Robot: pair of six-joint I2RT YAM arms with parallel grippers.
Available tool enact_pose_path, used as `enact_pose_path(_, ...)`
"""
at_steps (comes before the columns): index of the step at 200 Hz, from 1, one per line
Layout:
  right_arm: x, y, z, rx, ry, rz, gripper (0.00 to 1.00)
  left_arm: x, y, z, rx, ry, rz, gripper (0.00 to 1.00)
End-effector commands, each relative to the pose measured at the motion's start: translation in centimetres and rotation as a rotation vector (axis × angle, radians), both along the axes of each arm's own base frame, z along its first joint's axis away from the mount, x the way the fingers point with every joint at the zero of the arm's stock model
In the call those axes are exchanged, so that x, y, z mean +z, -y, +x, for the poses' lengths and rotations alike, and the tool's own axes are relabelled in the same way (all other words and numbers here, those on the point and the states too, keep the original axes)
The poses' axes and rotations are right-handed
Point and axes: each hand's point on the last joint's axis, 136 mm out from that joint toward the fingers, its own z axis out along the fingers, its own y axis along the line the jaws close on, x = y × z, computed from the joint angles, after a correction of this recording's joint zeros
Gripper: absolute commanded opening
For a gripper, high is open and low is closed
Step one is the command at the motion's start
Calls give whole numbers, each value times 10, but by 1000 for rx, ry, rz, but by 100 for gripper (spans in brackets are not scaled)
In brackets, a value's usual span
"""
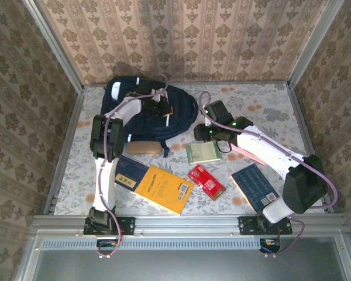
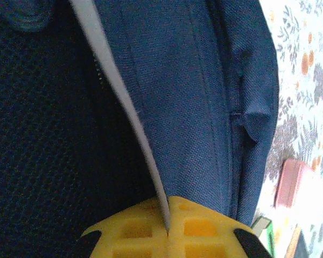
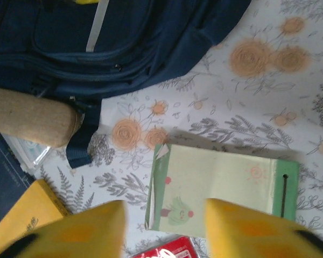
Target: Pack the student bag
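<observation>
Left hand [image 2: 167,230] — seemingly on student bag [image 2: 194,107]

— Where does the large dark navy fabric backpack [image 1: 180,111] lie?
— Flat on the flowered table [image 1: 263,99], at its far side, left of the middle. Its rounded bulk points right.
— And close up?
— From the left wrist, the backpack [image 2: 204,107] shows woven navy cloth with stitched seams. There is dark mesh to the left, and a pale grey strip slants between them.
— From the right wrist?
— The backpack [image 3: 124,32] rests with one edge on the table. Zip seams run across it, and a short dark strap end trails onto the surface.
— Open or closed?
— I cannot tell.
</observation>
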Motion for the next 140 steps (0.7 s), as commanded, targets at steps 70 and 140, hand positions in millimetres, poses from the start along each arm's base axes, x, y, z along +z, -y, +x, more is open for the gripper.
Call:
enact_pose_path(70,64,-20,-3,44,171,177,65,178,-36,22,163,290,-41,0)
enact_pose_path(140,81,-78,-21,349,515,235,54,255,-71,5,319,432,15,0)
